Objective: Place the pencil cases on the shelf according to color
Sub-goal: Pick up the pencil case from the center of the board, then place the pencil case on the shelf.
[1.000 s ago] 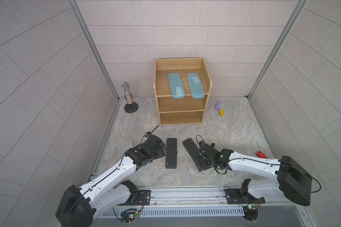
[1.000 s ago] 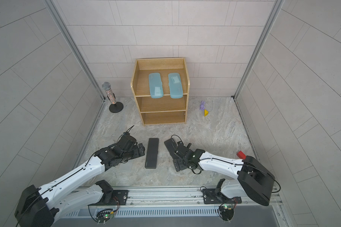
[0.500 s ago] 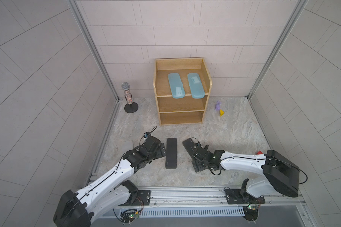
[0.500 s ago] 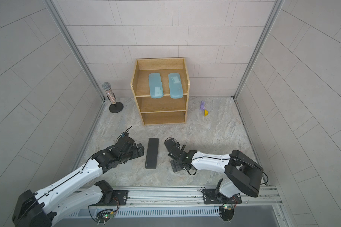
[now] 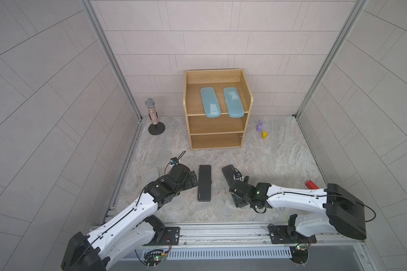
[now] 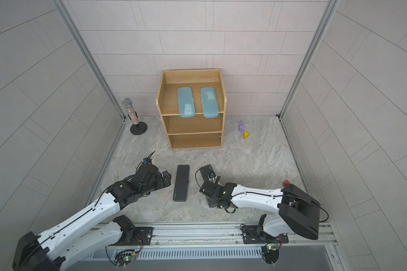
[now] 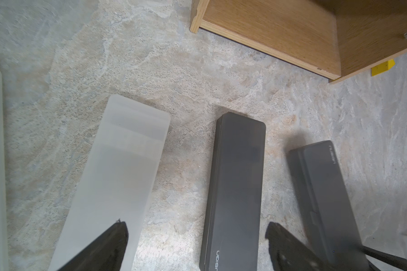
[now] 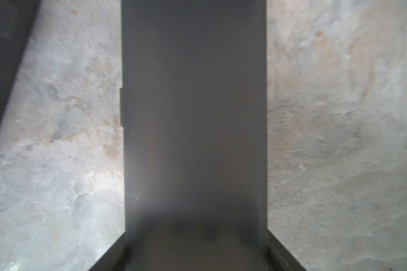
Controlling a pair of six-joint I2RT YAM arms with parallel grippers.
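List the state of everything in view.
Shelf: two lower tiers look empty.
Blue cases: flat on its top tier.
Straight black case: flat on table, untouched.
Angled black case: just lifted off table.
Frosted cases: flat on table.
Left jaws: open, empty.
Right jaws: closed on angled black case.

Marbled floor (image 5: 280, 164), shelf (image 5: 215, 127) bearing blue cases (image 5: 210, 103), two black cases (image 5: 204, 183), seemingly two frosted cases (image 7: 118, 178)

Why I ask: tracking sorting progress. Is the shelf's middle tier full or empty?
Empty: both top views show only bare wood in the middle tier of the shelf.
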